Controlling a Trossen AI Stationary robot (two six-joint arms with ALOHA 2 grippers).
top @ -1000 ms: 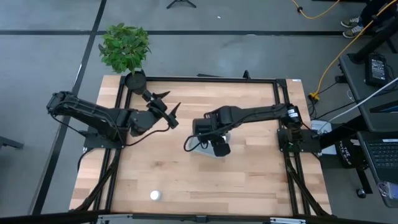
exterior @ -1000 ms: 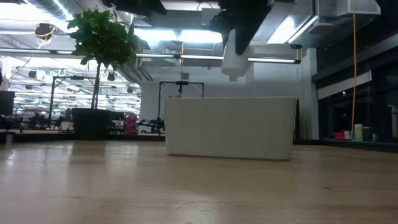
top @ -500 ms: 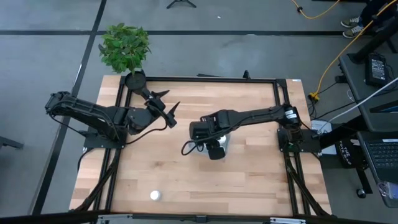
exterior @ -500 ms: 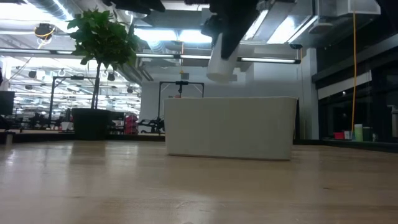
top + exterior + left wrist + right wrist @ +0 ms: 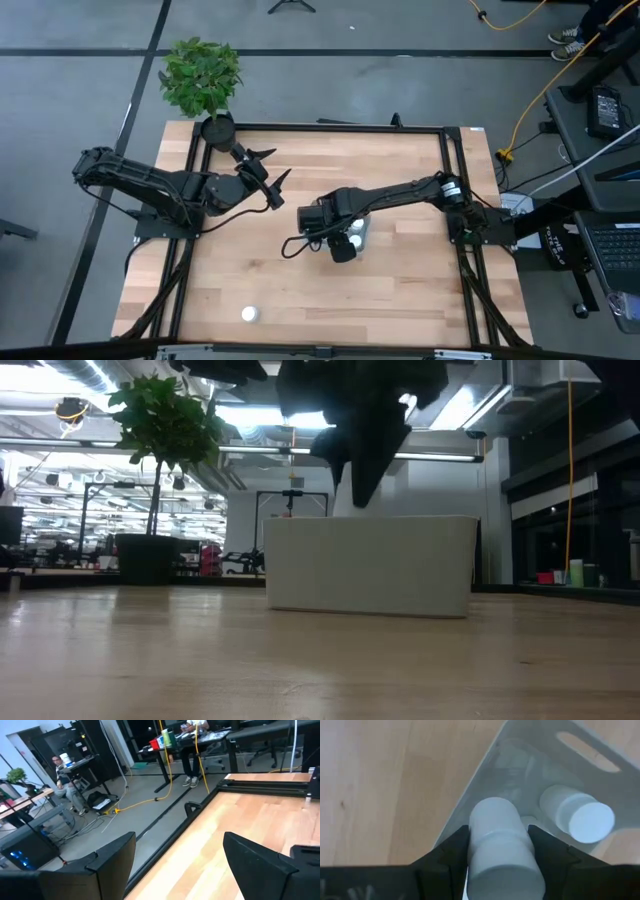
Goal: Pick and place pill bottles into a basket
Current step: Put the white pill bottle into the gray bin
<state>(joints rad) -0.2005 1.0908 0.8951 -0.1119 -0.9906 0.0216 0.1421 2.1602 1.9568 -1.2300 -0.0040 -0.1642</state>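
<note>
Right gripper point(image 5: 497, 852) clamped on a pill bottle point(image 5: 500, 845), poised above the basket point(image 5: 580, 750) mid-counter for release beside another bottle point(image 5: 577, 815). Left gripper point(image 5: 268, 172) spread, idle. Stray bottle point(image 5: 249, 314) near counter edge.

The table point(image 5: 400, 290) is a rectangular top of pale wooden planks, bordered by a black metal frame that runs along its edges. The basket point(image 5: 358, 232) rests directly on the wood near the middle of the table, a little toward the right edge; in the low view it point(image 5: 370, 565) stands flat on the surface with its low pale wall facing the camera. One white pill bottle point(image 5: 249, 314) sits alone on the boards close to the near edge, toward the near-left corner, well apart from the basket; whether it stands upright or lies on its side is hard to tell from above. At the far-left corner a black pot point(image 5: 217, 128) sits at the table's edge.
</note>
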